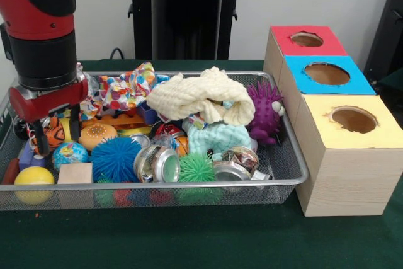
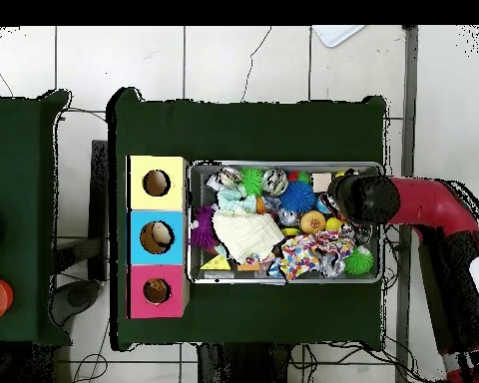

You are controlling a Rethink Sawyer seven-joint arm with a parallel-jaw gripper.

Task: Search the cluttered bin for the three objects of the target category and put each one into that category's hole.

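Observation:
The wire mesh bin (image 1: 189,191) is full of toys; it also shows in the overhead view (image 2: 283,280). My gripper (image 1: 57,135) is down in the bin's left end, open, with its fingers on either side of the orange black-striped tiger (image 1: 54,131). An orange-brown soft lump (image 1: 97,135) lies just right of the gripper; I cannot tell whether it is the bear. I cannot make out the yellow duckling. The red-surround hole (image 1: 306,39) tops the far box at the right (image 2: 156,290). In the overhead view the arm's head (image 2: 363,197) hides the gripper.
A cream knitted cloth (image 1: 195,96) and a spotted colourful cloth (image 1: 129,86) cover the bin's middle. A purple hedgehog toy (image 1: 264,111), blue (image 1: 115,159) and green (image 1: 196,168) spiky balls, tins (image 1: 157,163), a yellow ball (image 1: 34,177) and a wooden block (image 1: 75,173) lie around. Blue-surround (image 1: 326,74) and yellow-surround (image 1: 354,119) holes stand nearer.

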